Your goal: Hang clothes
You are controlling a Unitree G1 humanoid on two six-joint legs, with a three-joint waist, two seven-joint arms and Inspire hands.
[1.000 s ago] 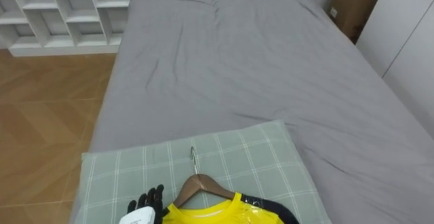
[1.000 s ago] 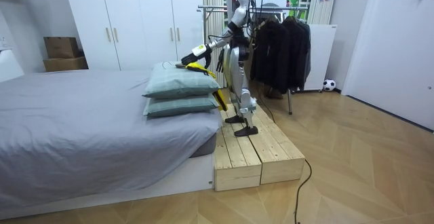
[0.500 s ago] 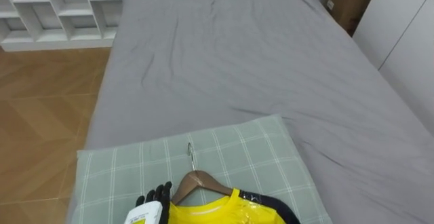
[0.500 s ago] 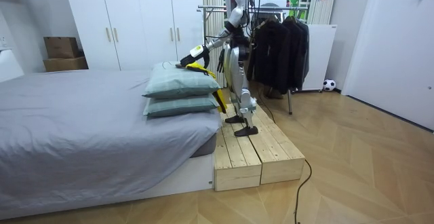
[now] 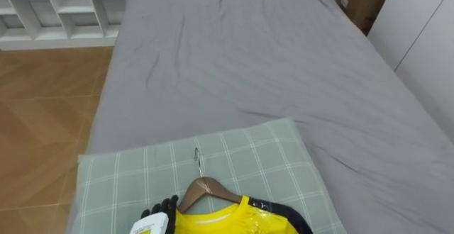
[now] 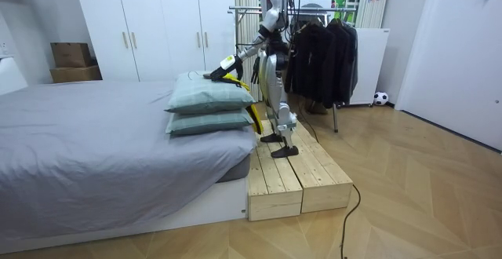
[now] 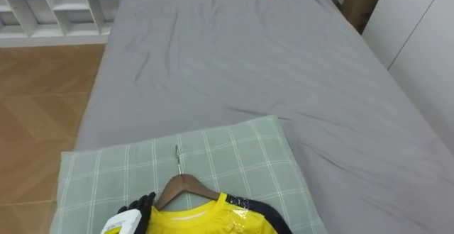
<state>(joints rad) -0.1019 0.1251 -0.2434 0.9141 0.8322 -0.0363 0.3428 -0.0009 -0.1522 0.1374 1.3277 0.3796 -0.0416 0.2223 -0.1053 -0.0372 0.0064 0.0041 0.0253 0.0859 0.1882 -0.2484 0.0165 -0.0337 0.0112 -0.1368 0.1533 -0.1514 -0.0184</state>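
Note:
A yellow shirt (image 5: pixel 220 223) with a dark trim hangs on a wooden hanger (image 5: pixel 206 190), and both lie on a green checked pillow (image 5: pixel 269 163) at the near end of the bed. The hanger's metal hook (image 5: pixel 198 163) points away from me. My left hand (image 5: pixel 162 209) lies on the pillow at the hanger's left end, its dark fingers relaxed and touching the wood, not curled round it. The right eye view gives the same hand (image 7: pixel 136 209) and hanger (image 7: pixel 183 186). From the room view, I stand on a wooden platform (image 6: pixel 290 176) with one arm stretched to the shirt (image 6: pixel 233 77).
The grey bed (image 5: pixel 248 64) stretches ahead. A white shelf unit (image 5: pixel 57 7) stands far left on the wooden floor. A cardboard box (image 5: pixel 358 3) and white wardrobe doors (image 5: pixel 425 35) are to the right. A clothes rack (image 6: pixel 325 51) with dark garments stands behind me.
The view has dipped slightly. My left hand has edged right, closer to the hanger's left end. Shirt and hanger lie as before.

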